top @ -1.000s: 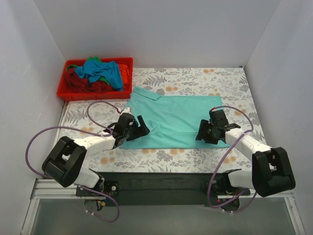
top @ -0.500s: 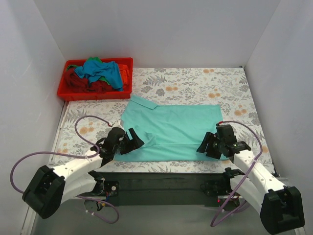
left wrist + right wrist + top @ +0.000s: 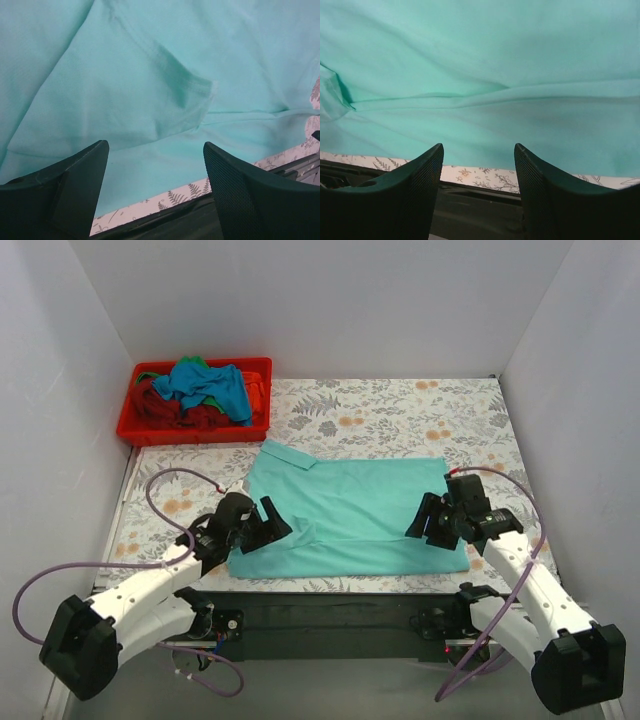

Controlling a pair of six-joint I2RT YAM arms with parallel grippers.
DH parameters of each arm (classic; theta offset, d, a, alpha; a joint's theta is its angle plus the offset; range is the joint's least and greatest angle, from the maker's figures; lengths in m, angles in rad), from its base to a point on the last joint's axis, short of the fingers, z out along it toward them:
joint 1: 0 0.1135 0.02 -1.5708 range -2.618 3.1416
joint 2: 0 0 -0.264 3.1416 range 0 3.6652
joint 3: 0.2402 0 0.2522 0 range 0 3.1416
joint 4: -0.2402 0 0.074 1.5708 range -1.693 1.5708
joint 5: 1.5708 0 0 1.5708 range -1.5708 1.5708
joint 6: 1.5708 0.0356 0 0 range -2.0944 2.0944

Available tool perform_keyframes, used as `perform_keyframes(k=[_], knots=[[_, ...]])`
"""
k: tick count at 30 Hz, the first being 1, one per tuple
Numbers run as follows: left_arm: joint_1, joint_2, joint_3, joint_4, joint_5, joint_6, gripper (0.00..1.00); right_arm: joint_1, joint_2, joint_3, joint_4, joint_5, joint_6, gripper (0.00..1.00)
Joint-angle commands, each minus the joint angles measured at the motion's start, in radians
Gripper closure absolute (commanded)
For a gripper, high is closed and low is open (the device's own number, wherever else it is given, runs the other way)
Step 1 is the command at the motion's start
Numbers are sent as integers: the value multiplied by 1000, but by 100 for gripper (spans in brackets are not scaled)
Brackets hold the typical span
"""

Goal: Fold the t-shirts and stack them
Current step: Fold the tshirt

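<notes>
**Along the near edge of the counter: both end effectors open over the teal shirt**

Near the middle of the counter's (image 3: 400, 405) near edge lies the teal shirt (image 3: 350, 510), spread flat with its collar (image 3: 290, 452) toward the left side and its hem toward the right. The left end effector (image 3: 268, 527) hovers over the shirt's near left part, by the sleeve (image 3: 150, 100). The right end effector (image 3: 425, 522) hovers over its near right part. The left stands wide, the right only part open, and both wrist views show only cloth below the fingers, none of it pinched.

The step in hand looks like the first lengthwise fold. To do it well, each end effector should come down on the near edge of the shirt, just inside its corner, and pinch a single layer. The sleeve lies turned in with a creased hem, so the left grasp should take the body edge and the sleeve together or the sleeve will flop out. A long ridge runs across the cloth in the right wrist view. Lifting both sides level and at the same pace should flatten that wrinkle. The cloth should then be carried toward the far edge and laid down taut.

The other shirts sit as a pile (image 3: 200, 390) in the bin (image 3: 190, 433) at the far left corner.

No brand, label or writing can be read anywhere. The counter shows only a floral print.
</notes>
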Motion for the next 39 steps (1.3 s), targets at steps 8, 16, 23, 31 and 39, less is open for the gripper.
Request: perform_keyframes(k=[8, 16, 23, 31, 39], knots=[[-3, 277, 148, 123, -7, 48, 24, 1, 222, 132, 96, 66, -116, 34], [-5, 365, 121, 196, -1, 62, 24, 1, 287, 23, 158, 95, -109, 35], [-5, 310, 7, 195, -9, 64, 24, 1, 261, -50, 135, 115, -87, 35], [-3, 207, -85, 161, 28, 41, 24, 2, 199, -78, 98, 115, -53, 35], [-8, 103, -117, 111, 40, 16, 25, 13, 149, -92, 50, 105, -29, 35]])
